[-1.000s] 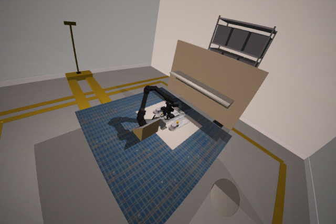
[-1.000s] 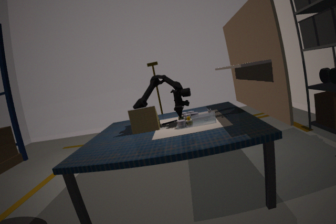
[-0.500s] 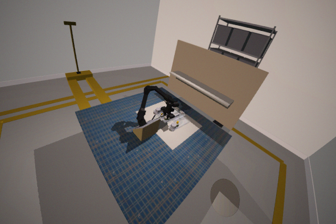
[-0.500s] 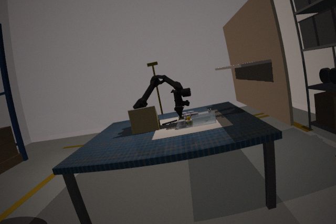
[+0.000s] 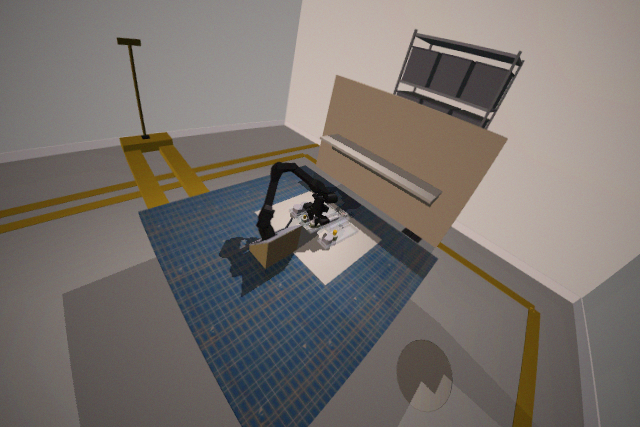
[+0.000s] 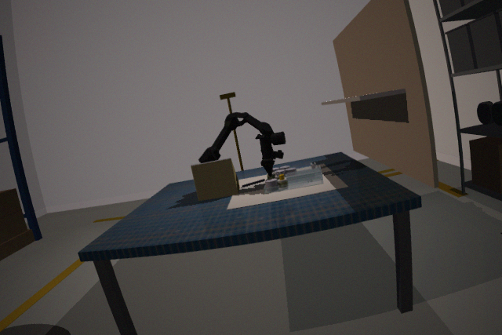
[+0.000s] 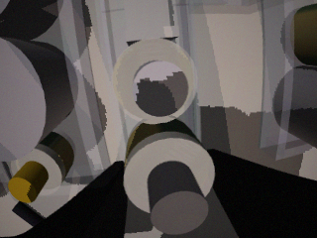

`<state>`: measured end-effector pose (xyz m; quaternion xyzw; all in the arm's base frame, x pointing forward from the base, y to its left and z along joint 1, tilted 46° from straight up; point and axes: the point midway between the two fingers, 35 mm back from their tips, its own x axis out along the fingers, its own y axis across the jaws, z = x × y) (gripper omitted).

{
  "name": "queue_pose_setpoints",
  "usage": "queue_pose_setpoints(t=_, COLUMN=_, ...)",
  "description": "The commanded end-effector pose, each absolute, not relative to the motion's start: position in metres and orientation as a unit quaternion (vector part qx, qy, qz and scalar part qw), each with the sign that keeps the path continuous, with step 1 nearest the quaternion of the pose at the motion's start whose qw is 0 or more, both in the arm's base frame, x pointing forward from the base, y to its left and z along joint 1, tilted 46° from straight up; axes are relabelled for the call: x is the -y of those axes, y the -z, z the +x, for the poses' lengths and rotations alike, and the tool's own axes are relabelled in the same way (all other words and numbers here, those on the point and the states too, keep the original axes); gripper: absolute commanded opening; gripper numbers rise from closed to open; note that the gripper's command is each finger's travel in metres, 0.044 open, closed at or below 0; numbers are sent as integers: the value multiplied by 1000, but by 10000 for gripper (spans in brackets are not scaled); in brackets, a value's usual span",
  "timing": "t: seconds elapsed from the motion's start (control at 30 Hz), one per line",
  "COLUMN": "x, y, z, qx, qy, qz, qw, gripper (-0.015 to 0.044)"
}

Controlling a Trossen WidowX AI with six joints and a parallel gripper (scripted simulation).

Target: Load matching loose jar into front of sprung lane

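Observation:
My gripper (image 7: 165, 163) (image 5: 313, 216) (image 6: 269, 174) is shut on a white jar with a grey lid (image 7: 169, 188). It holds the jar low over the white mat (image 5: 343, 259) (image 6: 259, 200), at the front of the clear-walled lane (image 7: 192, 40) (image 6: 304, 177). A matching white jar with a grey top (image 7: 155, 85) stands just ahead of the held jar, inside the lane. I cannot tell whether the two jars touch. The pusher plate behind it is mostly hidden.
Yellow-lidded jars stand at the left (image 7: 30, 180) and right (image 7: 305, 35) in the wrist view; one (image 5: 334, 230) (image 6: 281, 179) shows in the top and exterior views. Large grey jars (image 7: 27, 99) crowd the left. A cardboard box (image 5: 275, 251) (image 6: 213, 180) stands beside the arm's base. A brown board with a shelf (image 5: 408, 164) rises behind the table.

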<state>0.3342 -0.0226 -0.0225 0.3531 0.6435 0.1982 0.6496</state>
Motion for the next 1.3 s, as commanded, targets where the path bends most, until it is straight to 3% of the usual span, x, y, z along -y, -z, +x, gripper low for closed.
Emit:
queue_pose_setpoints(t=0.0, x=23, y=21, z=341, qx=-634, qy=-202, qz=353, qw=658, gripper=0)
queue_pose_setpoints(t=1.27, x=12, y=32, z=341, qx=-633, qy=-202, qz=353, qw=658, gripper=0)
